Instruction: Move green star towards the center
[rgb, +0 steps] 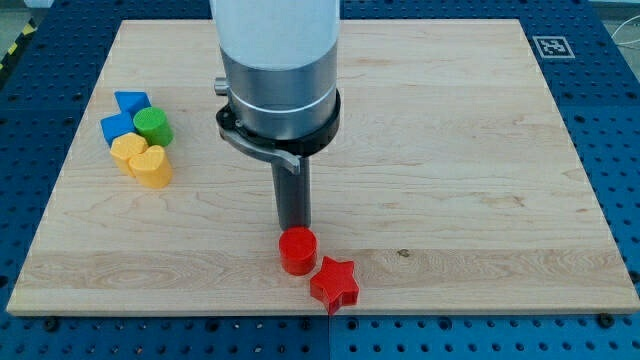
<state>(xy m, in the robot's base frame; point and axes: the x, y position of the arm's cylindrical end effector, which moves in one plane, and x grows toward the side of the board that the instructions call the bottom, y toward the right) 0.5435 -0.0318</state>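
Note:
I see no green star; the only green block (153, 126) looks round and sits in a cluster at the view's left. My tip (293, 226) is at the board's lower middle, right at the top side of a red cylinder (297, 250); I cannot tell whether it touches it. A red star (334, 282) lies against the cylinder's lower right, near the board's bottom edge. The wide arm body hides part of the board's upper middle.
The left cluster also holds two blue blocks (130, 102) (117, 127), a yellow block (128, 150) and a yellow heart (153, 166), packed around the green one. The wooden board (470, 150) has a marker tag (551, 46) at its top right corner.

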